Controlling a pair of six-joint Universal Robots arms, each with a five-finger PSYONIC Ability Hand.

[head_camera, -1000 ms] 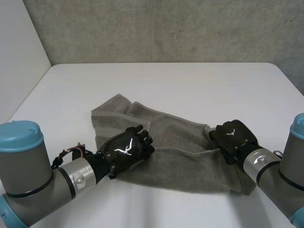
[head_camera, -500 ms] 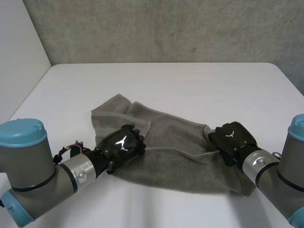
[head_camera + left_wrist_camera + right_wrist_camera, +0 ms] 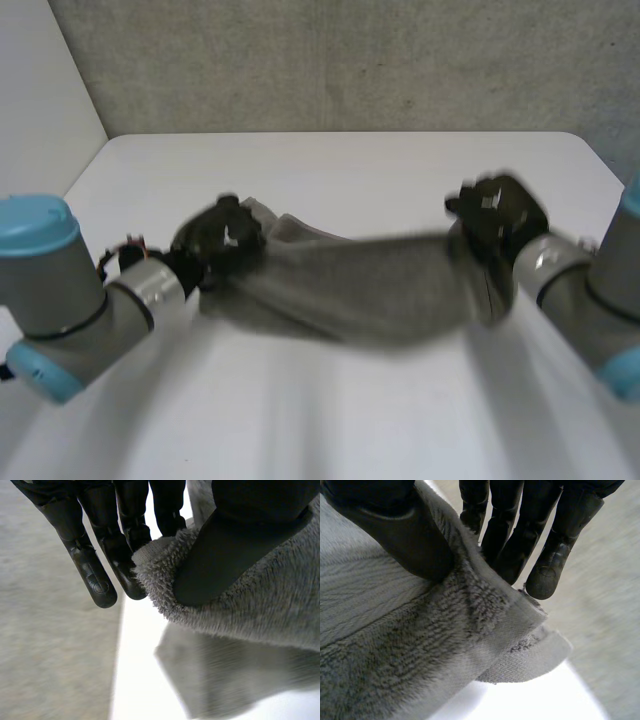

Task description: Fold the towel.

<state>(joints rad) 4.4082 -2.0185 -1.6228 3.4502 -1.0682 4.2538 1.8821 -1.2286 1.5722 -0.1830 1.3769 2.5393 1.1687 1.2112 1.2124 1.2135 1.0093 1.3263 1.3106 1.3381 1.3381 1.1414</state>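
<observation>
Towel (image 3: 350, 290) now aloft between hands (image 3: 225, 236) (image 3: 497, 212)

This looks like a robotics lab or test cell. A plain white table (image 3: 350, 165) with rounded far corners stands against a bare grey concrete wall (image 3: 330, 60). A white panel (image 3: 40, 90) flanks its left edge, and the left arm (image 3: 60, 300) and right arm (image 3: 590, 300), industrial grey with light-blue caps, reach over its near edge.

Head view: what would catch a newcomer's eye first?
The grey towel hangs stretched between the two arms, held up over the white table. The left robot hand pinches one end and the right robot hand the other, each with thumb against fingers.
</observation>
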